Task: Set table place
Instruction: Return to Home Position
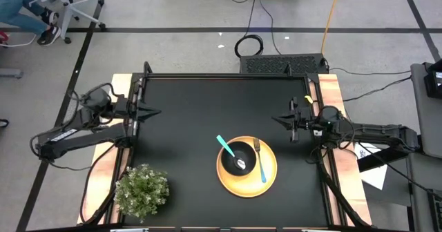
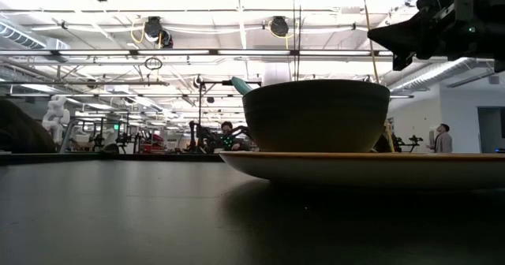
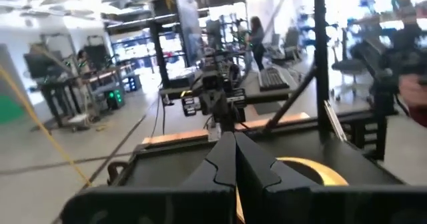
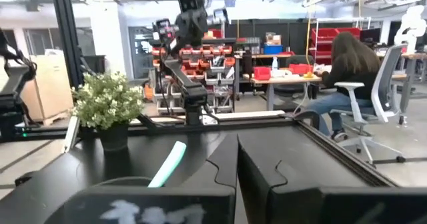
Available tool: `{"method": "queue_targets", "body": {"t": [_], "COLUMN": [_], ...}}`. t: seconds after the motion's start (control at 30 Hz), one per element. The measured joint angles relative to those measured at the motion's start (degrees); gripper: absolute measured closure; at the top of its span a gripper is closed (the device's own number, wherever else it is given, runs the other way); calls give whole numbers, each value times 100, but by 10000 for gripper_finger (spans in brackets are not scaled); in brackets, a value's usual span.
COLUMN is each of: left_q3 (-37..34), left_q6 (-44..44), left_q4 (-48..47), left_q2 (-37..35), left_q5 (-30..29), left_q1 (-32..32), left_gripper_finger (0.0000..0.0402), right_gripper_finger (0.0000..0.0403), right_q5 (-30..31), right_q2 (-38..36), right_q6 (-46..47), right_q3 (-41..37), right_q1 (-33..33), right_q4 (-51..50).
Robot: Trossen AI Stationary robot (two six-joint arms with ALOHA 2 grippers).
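Now we are holding the left gripper [image 1: 157, 111] and right gripper [image 1: 275, 119], fingers together, by the desk's [image 1: 179, 142] side edges; any jolt risks tipping the spoon [image 1: 225, 147] from the bowl [image 1: 246, 153].

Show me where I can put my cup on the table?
The far half of the table, between the left hand and the right hand, is bare. So is the strip between the plant and the plate. It is crowded on the plate, which holds the bowl, fork and spoon.
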Motion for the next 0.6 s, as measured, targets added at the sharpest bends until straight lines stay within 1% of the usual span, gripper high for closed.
{"method": "queue_targets", "body": {"t": [0.13, 0.3, 0.37, 0.47, 0.6], "left_q3": [-557, -1407, -1574, -1627, -1627], "left_q6": [-509, -537, -487, -488, -482], "left_q4": [839, 2025, 2118, 1880, 1703], "left_q2": [-48, -42, -46, -23, 54], "left_q5": [-99, -183, -329, -629, -642], "left_q1": [-23, -246, -335, -424, -615], "left_gripper_finger": [401, 401, 401, 401, 401], "right_gripper_finger": [403, 403, 403, 403, 403], "right_q5": [-2, -2, -2, -2, -2], "right_q2": [-97, -112, -114, -114, -114], "right_q6": [43, 45, 43, 44, 45], "right_q3": [0, 0, 1, 2, 2], "right_q1": [0, 0, 0, 0, 0], "right_q4": [-48, -142, -130, -129, -129]}}
